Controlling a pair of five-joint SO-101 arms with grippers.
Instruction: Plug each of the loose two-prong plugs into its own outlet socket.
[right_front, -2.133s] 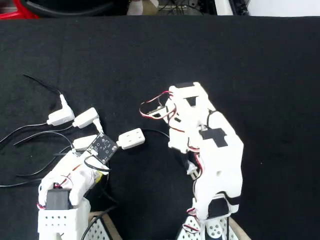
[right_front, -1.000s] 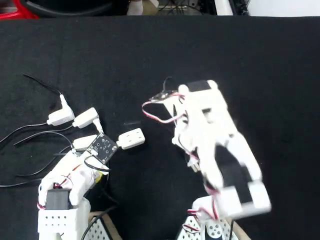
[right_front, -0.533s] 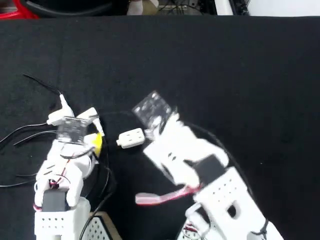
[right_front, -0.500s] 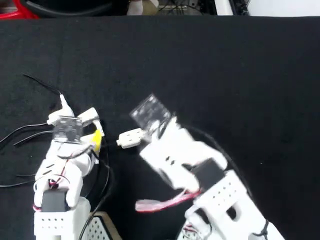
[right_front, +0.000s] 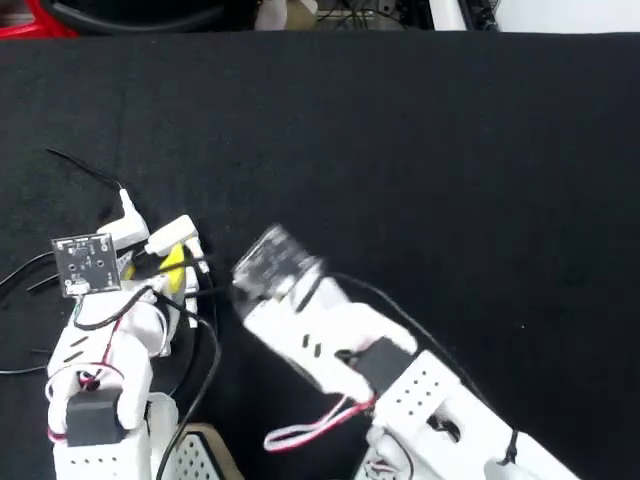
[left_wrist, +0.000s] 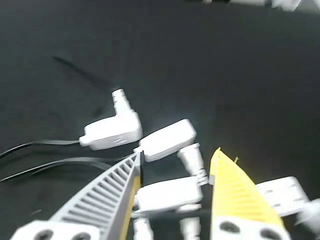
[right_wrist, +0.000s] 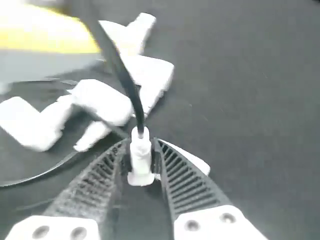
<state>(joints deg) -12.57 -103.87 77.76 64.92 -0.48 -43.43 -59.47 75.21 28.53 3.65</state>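
Observation:
Three white two-prong plugs lie bunched at the table's left: an L-shaped one (left_wrist: 110, 132), a straight one (left_wrist: 167, 140) and a third (left_wrist: 167, 192). My left gripper (left_wrist: 176, 153) hangs open over them, the third plug between its grey and yellow fingers (right_front: 172, 268). The white outlet socket (left_wrist: 285, 192) lies just right of them. My right gripper (right_wrist: 140, 145) is closed around a small white cable end piece (right_wrist: 140, 162) with a black cable; I cannot tell whether it belongs to the socket. A flat white body (right_wrist: 192, 159) lies right behind it.
Black cables (right_front: 40, 265) trail off the plugs toward the table's left edge. The right arm's wrist board (right_front: 275, 262) covers the socket from above. The black table (right_front: 450, 150) stretches open to the back and right.
The right arm unfolded and swung left over the socket, hiding it in the high view. The left arm shifted left and forward, bringing its fingers over the plugs.

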